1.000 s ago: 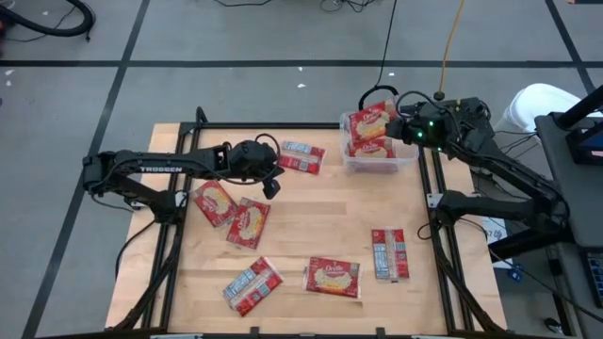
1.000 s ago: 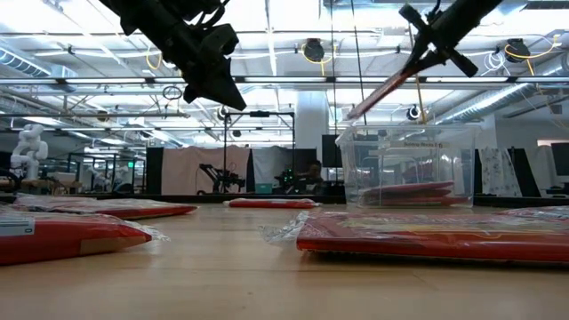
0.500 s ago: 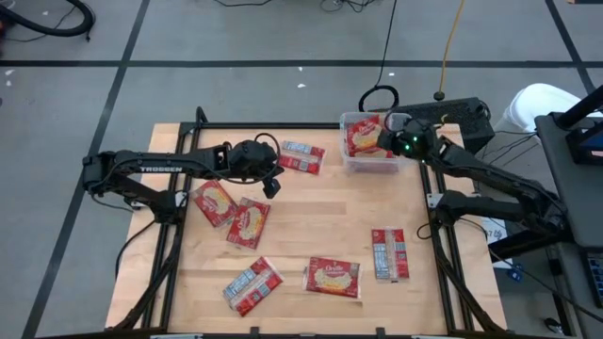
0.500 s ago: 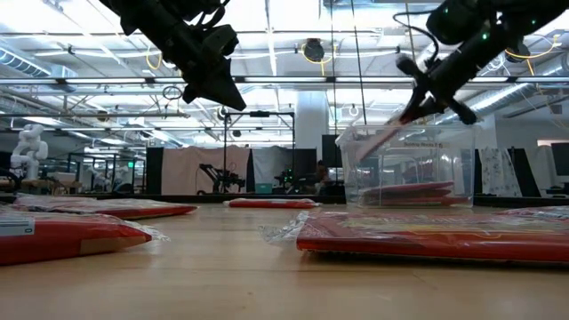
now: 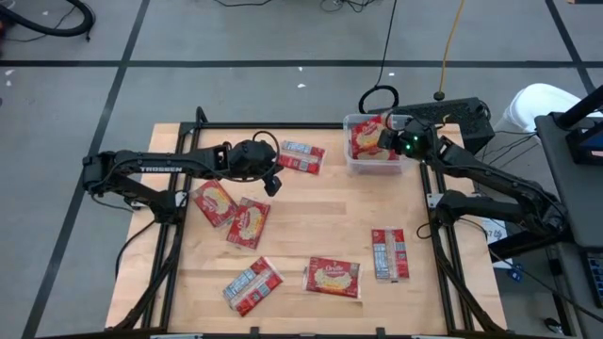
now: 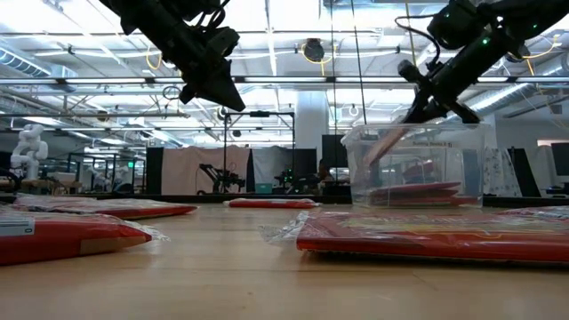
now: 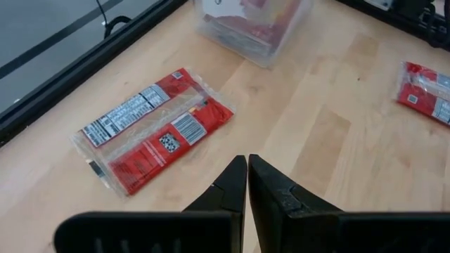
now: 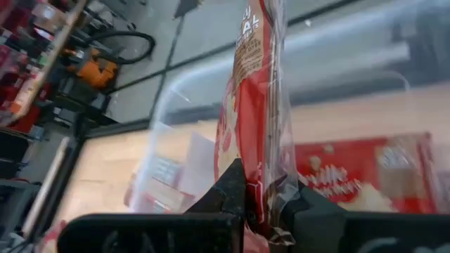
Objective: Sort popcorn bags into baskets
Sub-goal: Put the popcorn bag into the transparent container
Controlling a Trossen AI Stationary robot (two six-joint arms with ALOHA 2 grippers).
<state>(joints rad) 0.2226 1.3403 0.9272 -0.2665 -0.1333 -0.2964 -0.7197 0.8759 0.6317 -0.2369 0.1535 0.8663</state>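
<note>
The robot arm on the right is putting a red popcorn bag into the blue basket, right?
Almost. The right gripper does hold a red popcorn bag over the basket, but the basket is not blue. It is clear, see-through plastic; the low view shows packets inside right through its wall.

Tub (image 8: 169, 112) blurred; held bag (image 8: 256, 105) top cut off

Grey floor (image 5: 236, 38) crossed by dark tape lines, open workshop hall, ceiling pipes and strip lights (image 6: 293, 84), dark curtain partition (image 6: 191, 169), white humanoid figure (image 6: 27, 151).
</note>
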